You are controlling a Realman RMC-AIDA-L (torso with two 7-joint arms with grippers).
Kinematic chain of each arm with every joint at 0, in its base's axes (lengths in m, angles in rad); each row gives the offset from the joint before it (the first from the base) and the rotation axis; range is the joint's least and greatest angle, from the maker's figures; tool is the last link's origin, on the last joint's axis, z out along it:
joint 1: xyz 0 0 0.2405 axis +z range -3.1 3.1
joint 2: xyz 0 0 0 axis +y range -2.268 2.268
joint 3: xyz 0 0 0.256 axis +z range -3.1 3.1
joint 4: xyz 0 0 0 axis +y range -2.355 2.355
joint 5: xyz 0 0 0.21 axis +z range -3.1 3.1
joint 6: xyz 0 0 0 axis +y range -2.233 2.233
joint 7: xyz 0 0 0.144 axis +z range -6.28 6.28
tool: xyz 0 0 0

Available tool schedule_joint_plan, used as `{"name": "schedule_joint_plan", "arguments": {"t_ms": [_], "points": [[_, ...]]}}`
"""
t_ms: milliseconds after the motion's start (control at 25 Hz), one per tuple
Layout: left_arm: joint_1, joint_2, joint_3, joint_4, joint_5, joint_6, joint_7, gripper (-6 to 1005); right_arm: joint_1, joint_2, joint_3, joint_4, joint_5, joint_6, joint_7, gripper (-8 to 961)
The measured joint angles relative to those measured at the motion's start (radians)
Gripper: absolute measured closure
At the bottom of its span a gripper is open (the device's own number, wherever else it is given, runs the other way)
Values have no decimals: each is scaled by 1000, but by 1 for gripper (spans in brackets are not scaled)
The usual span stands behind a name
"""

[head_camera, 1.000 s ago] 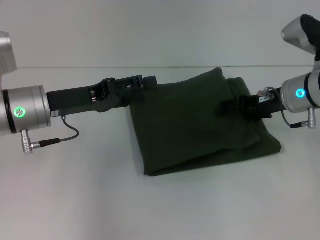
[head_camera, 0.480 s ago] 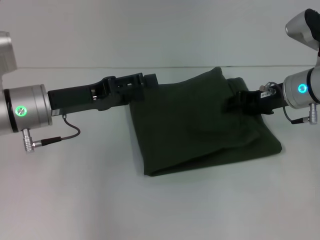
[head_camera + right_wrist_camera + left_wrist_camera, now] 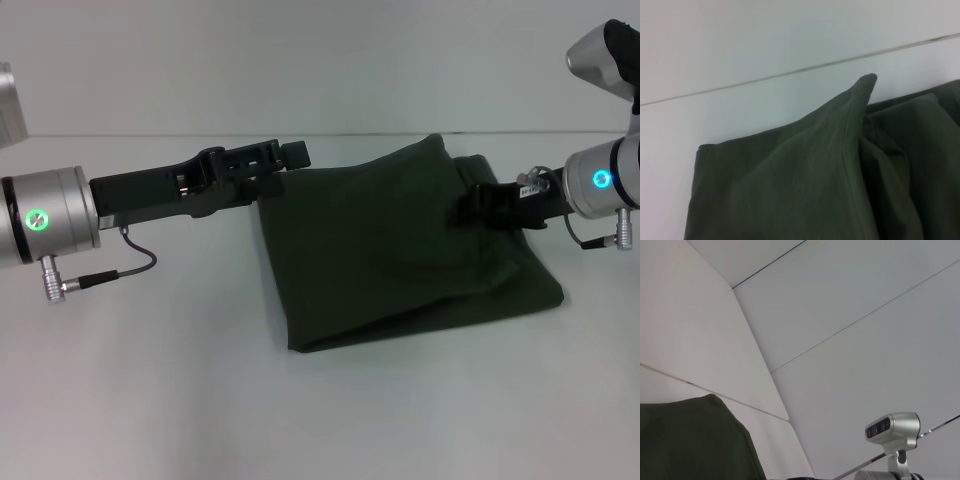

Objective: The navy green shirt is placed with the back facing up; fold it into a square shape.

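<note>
Jaws on the left arm are open, but those on the right cannot be read as released or clenched from these views. Left gripper [image 3: 285, 155] hovers at the far left corner of the green shirt [image 3: 400, 245], which lies folded into a rough, skewed square on the white surface [image 3: 150, 380]. Right gripper [image 3: 475, 203] sits over the shirt's right side, perhaps touching the cloth, likely to tidy the fold. Compared with a second ago, both arms have barely shifted position.
</note>
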Motion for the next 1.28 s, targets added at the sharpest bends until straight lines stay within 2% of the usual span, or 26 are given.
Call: {"name": "schedule_joint_plan", "arguments": {"t_ms": [360, 560, 1040, 1280], "points": [[0, -1, -16, -2, -1, -1, 6, 151, 7, 4, 0, -11, 4, -13, -19, 730], [3, -1, -32, -4, -1, 4, 7, 150, 0, 3, 8, -39, 6, -32, -12, 919], [10, -10, -162, -3, -1, 35, 18, 152, -10, 4, 17, -275, 57, -205, 49, 919], [10, -12, -183, -3, -6, 45, 27, 153, -31, 17, 7, -445, 40, -310, 133, 918]]}}
